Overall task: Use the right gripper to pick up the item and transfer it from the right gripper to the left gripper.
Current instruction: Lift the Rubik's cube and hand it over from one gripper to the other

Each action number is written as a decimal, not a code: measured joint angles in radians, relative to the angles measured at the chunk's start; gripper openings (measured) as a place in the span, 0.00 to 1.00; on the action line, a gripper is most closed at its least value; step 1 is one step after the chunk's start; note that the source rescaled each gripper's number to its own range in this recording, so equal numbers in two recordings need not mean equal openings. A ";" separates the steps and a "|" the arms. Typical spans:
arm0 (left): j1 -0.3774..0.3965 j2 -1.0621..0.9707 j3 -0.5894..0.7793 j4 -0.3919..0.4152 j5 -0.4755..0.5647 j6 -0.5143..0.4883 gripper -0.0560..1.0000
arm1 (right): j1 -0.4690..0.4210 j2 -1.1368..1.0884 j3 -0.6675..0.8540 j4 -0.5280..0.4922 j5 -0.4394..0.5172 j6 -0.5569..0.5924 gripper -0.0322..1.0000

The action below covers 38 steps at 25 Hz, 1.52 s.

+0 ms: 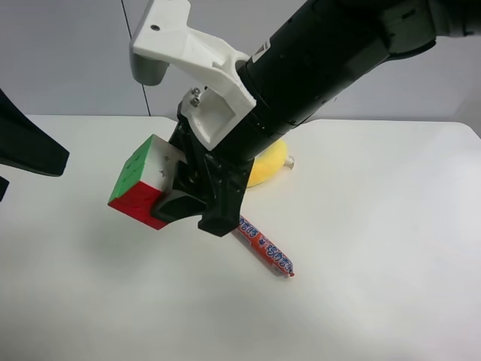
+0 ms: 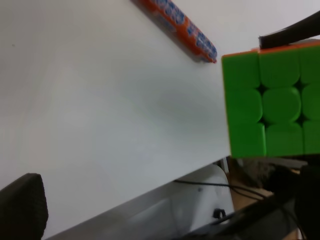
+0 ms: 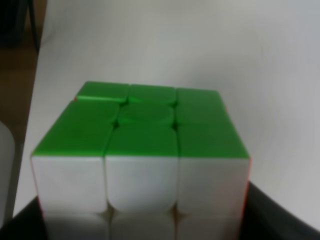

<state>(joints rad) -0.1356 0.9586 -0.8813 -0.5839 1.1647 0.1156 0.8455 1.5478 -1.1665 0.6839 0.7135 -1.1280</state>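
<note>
In the exterior high view the right gripper, nearest the lens, pinches the item between its jaws, clear of the table. The sausage stick lies just behind the jaws. The pick-up looks done; the handover is left. The left gripper is open close to the cube.

The right wrist view shows the item filling the gap between both jaws, white face toward the wrist.

In the left wrist view one finger pad shows; the jaws are spread and empty, with the item's green face ahead of them, untouched.
</note>
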 joint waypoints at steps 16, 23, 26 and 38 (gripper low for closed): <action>-0.005 0.076 -0.005 -0.167 -0.024 0.054 1.00 | 0.011 0.000 0.000 0.074 -0.068 -0.046 0.04; -0.005 0.110 -0.005 -0.195 -0.033 0.074 1.00 | 0.011 0.014 0.000 0.091 -0.077 -0.050 0.04; -0.005 0.123 -0.005 -0.200 -0.036 0.074 1.00 | 0.011 0.015 0.000 0.107 -0.077 -0.059 0.04; -0.005 0.162 -0.005 -0.205 -0.052 0.078 1.00 | 0.011 0.015 0.000 0.134 -0.085 -0.067 0.04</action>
<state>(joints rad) -0.1405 1.1210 -0.8865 -0.7893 1.1127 0.1937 0.8568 1.5633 -1.1665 0.8176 0.6284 -1.1946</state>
